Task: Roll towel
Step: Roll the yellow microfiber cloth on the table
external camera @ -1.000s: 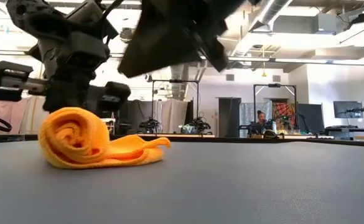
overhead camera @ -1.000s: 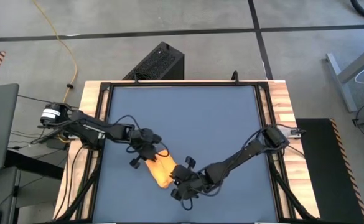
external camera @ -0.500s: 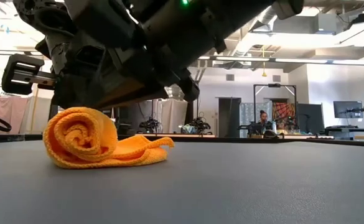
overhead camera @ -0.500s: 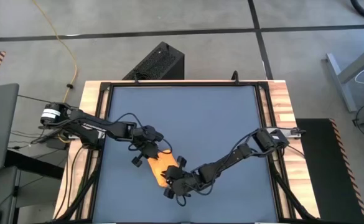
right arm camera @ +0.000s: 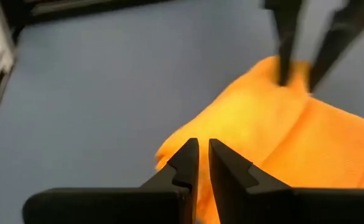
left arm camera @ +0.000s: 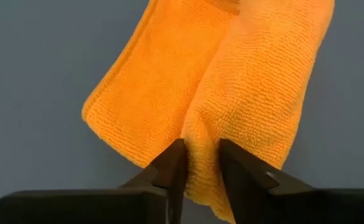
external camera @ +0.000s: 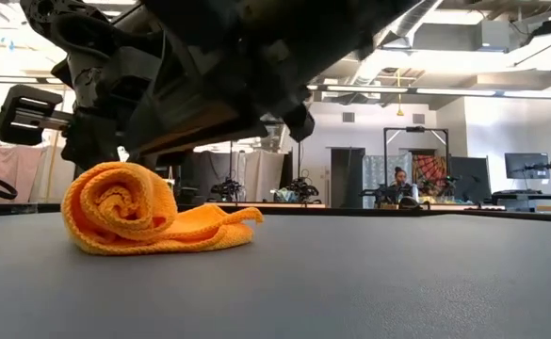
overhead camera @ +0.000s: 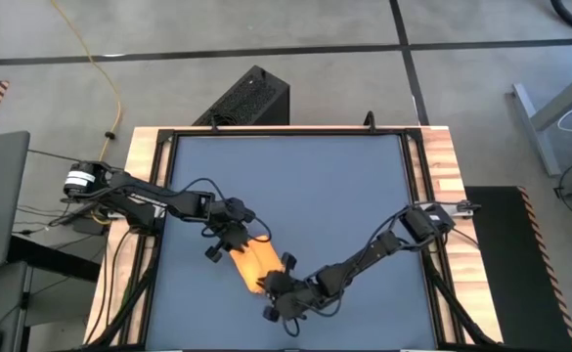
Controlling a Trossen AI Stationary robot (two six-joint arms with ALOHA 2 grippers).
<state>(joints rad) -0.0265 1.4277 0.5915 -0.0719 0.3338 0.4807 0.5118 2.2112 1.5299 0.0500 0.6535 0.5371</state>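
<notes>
The yellow-orange towel (overhead camera: 252,262) lies near the table's near-left part. Seen from the side, one part is rolled into a coil (external camera: 115,202) and a flat tail (external camera: 220,224) trails from it on the tabletop. My left gripper (left arm camera: 201,165) stands open at the roll's far-left end, one finger on each side of the cloth. My right gripper (right arm camera: 201,155) hovers at the towel's near end (right arm camera: 169,152). Its fingers are open by a narrow gap with nothing between them, and it touches nothing that shows. My left gripper comes slanting down from the table's left, with its fingers (left arm camera: 172,165) on either side of the roll's end (left arm camera: 200,146). The cloth fills the gap between them, and I cannot tell whether they press it. The towel rests on the table.
Both arms meet over the near-left part of the blue-grey tabletop (overhead camera: 325,186). Bare tabletop stretches toward the far and right edges. Black rails and a wooden frame (overhead camera: 440,196) border the table. A person (external camera: 395,184) sits far off in the room behind.
My right gripper has come down and moved toward the table's near-left, closing in on the towel's near end, and its wrist has tipped. The towel stays where it was.
</notes>
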